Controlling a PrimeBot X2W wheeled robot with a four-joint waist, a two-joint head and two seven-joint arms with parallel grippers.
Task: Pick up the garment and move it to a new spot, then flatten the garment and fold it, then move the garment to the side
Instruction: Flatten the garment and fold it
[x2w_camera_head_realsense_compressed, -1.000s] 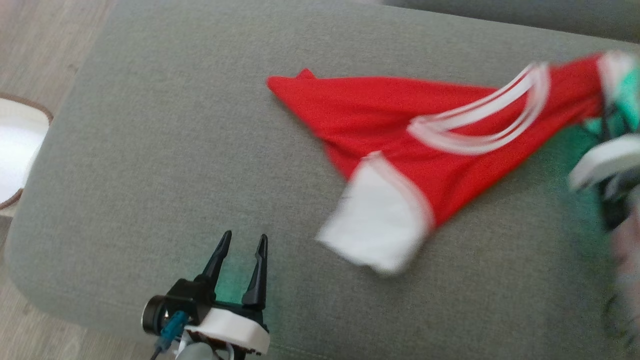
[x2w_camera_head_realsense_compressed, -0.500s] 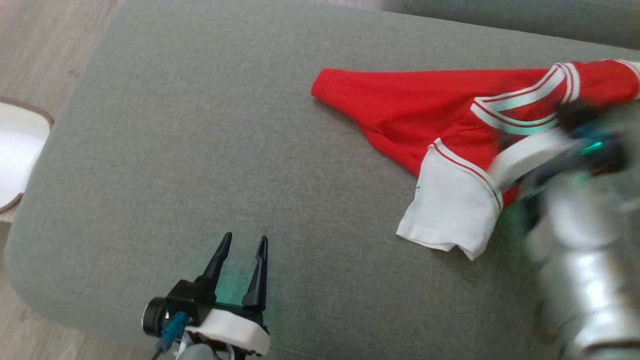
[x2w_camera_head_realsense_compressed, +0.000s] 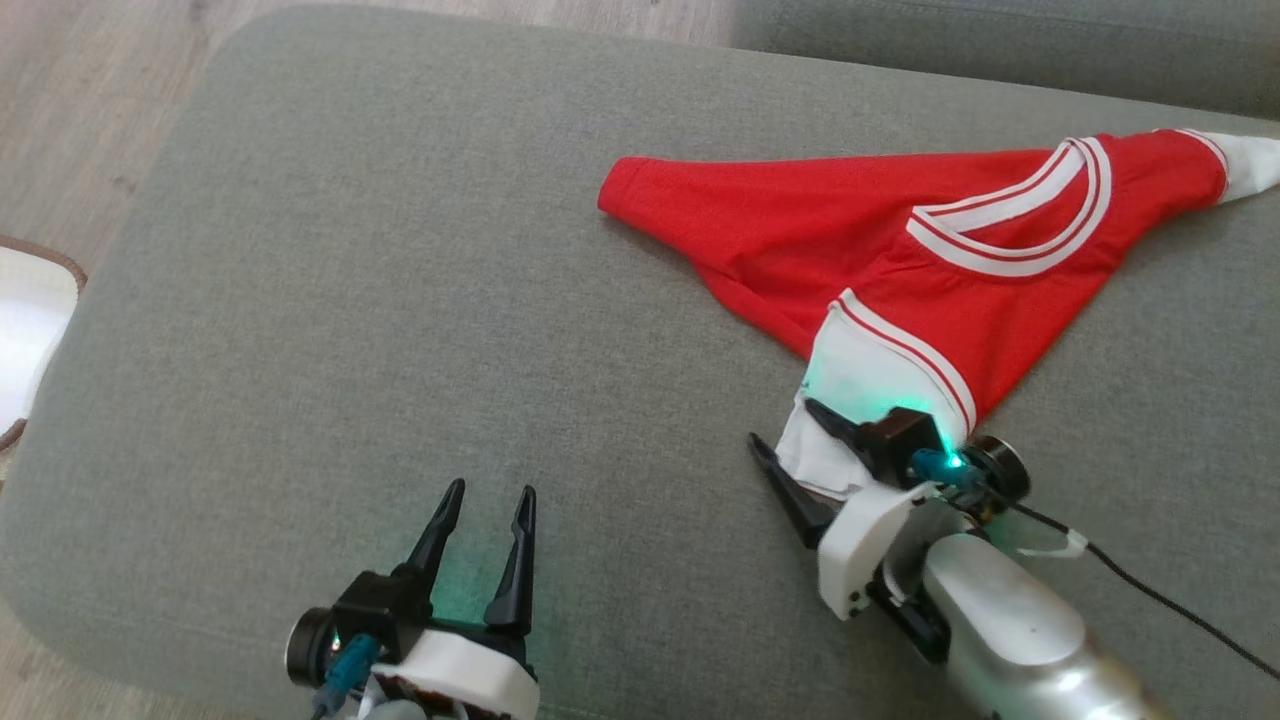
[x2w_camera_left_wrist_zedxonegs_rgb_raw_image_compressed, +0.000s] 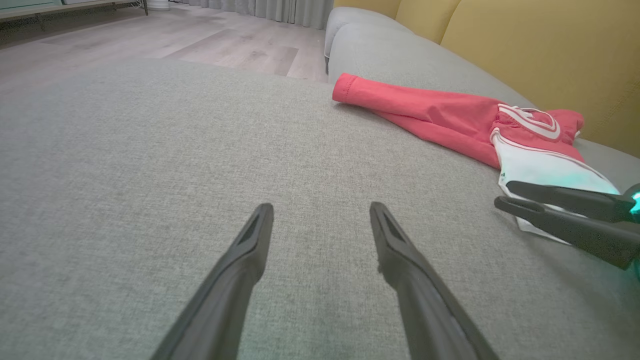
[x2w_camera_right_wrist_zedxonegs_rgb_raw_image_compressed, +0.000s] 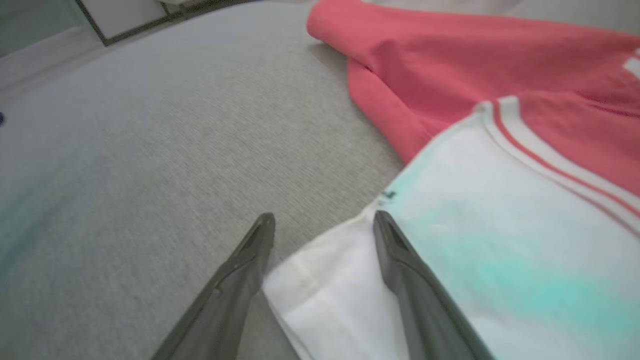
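Head view gives you the grey cushion (x2w_camera_head_realsense_compressed: 400, 300) with the red garment (x2w_camera_head_realsense_compressed: 850, 220) bunched on its right half, the far sleeve cut off by the frame edge. Your right gripper (x2w_camera_head_realsense_compressed: 780, 421) is spread astride the white sleeve (x2w_camera_head_realsense_compressed: 860, 380) corner, though you can't tell whether it touches. Your left gripper (x2w_camera_head_realsense_compressed: 492, 488) is spread over bare cushion.

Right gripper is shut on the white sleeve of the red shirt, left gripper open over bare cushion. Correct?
No: the right gripper is open, not shut. The right wrist view shows its fingers apart, one over the white sleeve of the red shirt, the other over the grey cushion beside it. The left gripper is open over bare cushion, as you say.
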